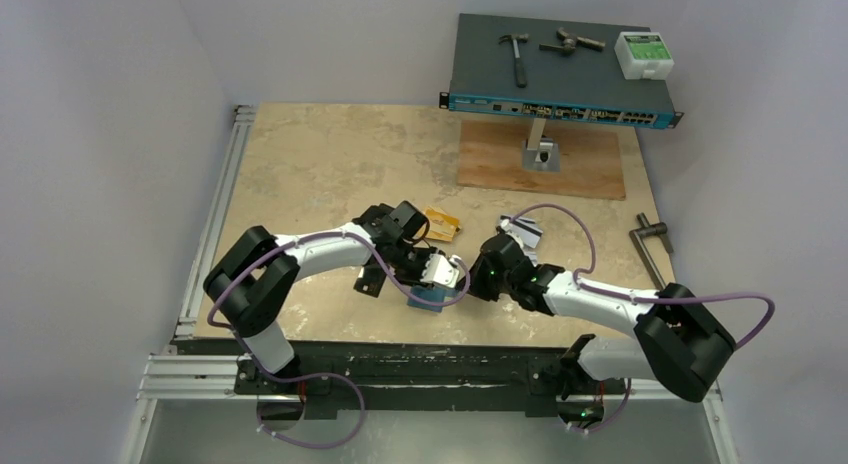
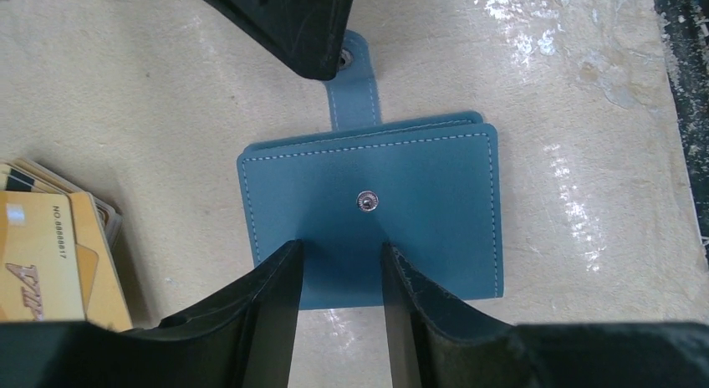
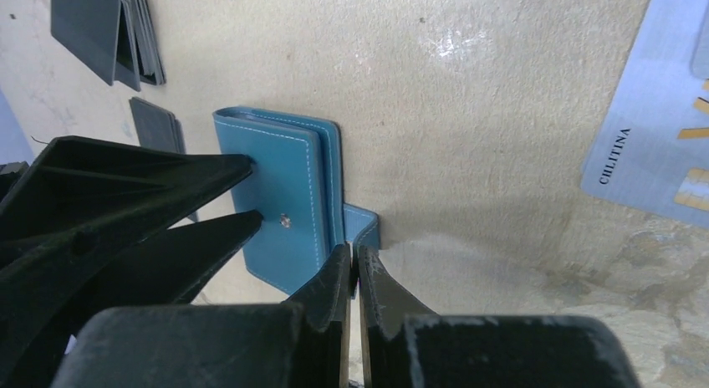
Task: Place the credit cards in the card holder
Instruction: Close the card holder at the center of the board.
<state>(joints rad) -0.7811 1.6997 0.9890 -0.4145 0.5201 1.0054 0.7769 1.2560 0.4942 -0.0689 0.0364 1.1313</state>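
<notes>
2-handed opening step: left gripper [image 2: 341,250], fingers [image 2: 276,279] apart, seemingly pins the card holder [image 2: 418,171]; closed right gripper [image 3: 351,256] must lift the tab [image 2: 355,95].

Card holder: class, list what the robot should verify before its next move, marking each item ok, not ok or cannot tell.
1. The card holder lies flat: ok.
2. The snap tab is unfastened: ok, it stretches away from the stud.
3. Holder opened for cards: not ok, folded shut.
4. Tip of the right end effector on the tab: ok, shut, over its snap end.
5. Placement of the left end effector: ok, jaws apart over the holder's near edge.
6. Card picked up: not ok; the orange-gold cards lie beside the holder.
</notes>
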